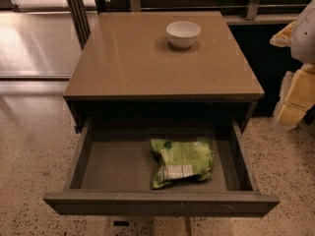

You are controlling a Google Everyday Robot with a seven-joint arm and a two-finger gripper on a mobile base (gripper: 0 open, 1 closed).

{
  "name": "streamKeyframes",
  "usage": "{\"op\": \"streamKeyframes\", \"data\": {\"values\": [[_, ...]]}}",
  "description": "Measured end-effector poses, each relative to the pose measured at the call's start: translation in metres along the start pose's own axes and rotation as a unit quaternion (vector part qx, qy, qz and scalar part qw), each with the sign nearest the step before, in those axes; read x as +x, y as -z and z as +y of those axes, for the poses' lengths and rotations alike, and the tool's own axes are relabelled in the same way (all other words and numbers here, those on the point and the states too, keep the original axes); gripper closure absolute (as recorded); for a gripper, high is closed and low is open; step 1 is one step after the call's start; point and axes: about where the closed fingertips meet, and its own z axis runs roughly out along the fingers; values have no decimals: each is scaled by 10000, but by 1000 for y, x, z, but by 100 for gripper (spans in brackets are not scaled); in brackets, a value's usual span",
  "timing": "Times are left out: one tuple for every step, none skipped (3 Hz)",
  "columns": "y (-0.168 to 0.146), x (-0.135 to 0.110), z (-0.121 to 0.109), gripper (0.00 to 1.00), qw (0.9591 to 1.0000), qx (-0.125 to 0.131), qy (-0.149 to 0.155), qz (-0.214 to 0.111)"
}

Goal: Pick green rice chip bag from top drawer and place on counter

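Observation:
The green rice chip bag (181, 162) lies flat in the top drawer (118, 168), right of its middle, with the white label patch facing the front. The drawer is pulled fully open below the counter (133, 58). My gripper (294, 100) hangs at the right edge of the camera view, beside the cabinet's right side. It is above and to the right of the drawer, well apart from the bag, and partly cut off by the frame.
A small white bowl (183, 34) stands at the back of the counter, right of centre. Speckled terrazzo floor (29, 146) surrounds the cabinet. A dark wall and metal rails (76, 9) run behind it.

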Motion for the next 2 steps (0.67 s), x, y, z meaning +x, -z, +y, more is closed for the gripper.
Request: {"op": "streamKeyframes", "data": {"values": [[0,0,0,0,10000,0,0,0],[-1,-1,1,0,9998,161,28,-61]]}}
